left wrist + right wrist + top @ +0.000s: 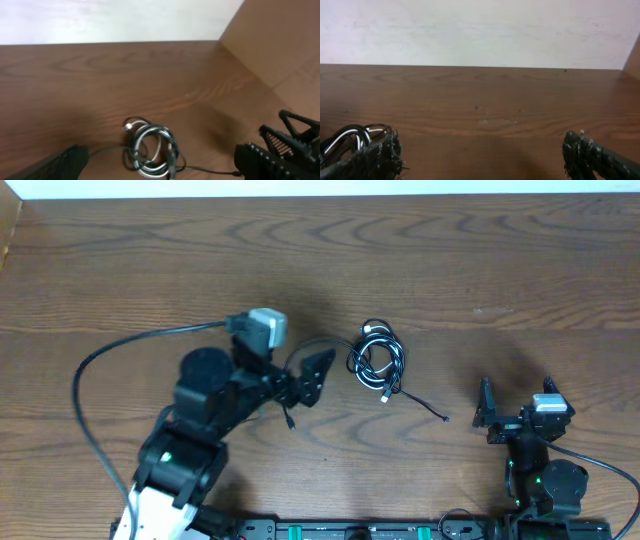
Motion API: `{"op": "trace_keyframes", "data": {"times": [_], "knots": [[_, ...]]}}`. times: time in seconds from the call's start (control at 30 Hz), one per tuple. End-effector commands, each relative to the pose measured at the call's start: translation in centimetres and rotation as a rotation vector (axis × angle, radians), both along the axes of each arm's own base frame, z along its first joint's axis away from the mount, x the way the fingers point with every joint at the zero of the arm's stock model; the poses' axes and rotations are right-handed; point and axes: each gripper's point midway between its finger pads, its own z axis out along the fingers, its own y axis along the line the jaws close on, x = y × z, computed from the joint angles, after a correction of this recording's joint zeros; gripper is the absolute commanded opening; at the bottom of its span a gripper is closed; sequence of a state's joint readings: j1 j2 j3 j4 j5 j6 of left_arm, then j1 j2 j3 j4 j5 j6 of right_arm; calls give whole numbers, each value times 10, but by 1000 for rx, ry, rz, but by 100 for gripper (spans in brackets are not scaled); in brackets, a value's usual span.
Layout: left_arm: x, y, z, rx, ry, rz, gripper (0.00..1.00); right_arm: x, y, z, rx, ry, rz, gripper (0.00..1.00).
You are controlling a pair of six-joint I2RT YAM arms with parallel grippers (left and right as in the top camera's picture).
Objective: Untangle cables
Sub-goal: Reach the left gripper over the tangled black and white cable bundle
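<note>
I see the coiled cables (377, 360) with my left gripper (312, 377) at their nine o'clock, right gripper (489, 412) at four, both jaws wide.

desk (120, 270): brown wood, clear grain, smooth, low sheen
cables (376, 360): plastic-looking sheaths, black and white, slightly glossy
left gripper (320, 377): black, matt
right gripper (481, 145): black finger faces, rough, ribbed
wall (480, 30) past desk's far edge: white, matt

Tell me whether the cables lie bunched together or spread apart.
Bunched together. The cables lie in one coiled heap, black and white loops overlapping, two thin ends trailing out.
</note>
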State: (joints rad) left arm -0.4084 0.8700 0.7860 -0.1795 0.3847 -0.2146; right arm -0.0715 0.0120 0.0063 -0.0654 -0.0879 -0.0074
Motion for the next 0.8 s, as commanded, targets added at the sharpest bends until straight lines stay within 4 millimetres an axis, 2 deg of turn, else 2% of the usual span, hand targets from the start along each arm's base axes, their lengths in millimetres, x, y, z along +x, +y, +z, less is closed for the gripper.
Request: {"op": "trace_keyframes", "data": {"times": [0.0,0.1,0.2,0.37,0.5,0.67,0.73,0.77], "knots": [[3,-21,-1,-28,31,-43,98,0,-1,0,10,1,-8,99],[-1,-33,-24,-9,119,-93,98,0,-1,0,10,1,-8,99],[11,-42,-32,-52,169,-73,98,0,-1,0,10,1,-8,99],[33,-54,-47,-229,357,29,98,0,-1,0,10,1,-8,99],[48,-68,-73,-351,540,107,98,0,-1,0,10,1,-8,99],[55,-100,-97,-374,582,89,96,0,-1,0,10,1,-8,99],[56,-108,-113,-391,635,143,95,0,-1,0,10,1,-8,99],[55,-112,-127,-408,697,195,93,0,-1,0,10,1,-8,99]]}}
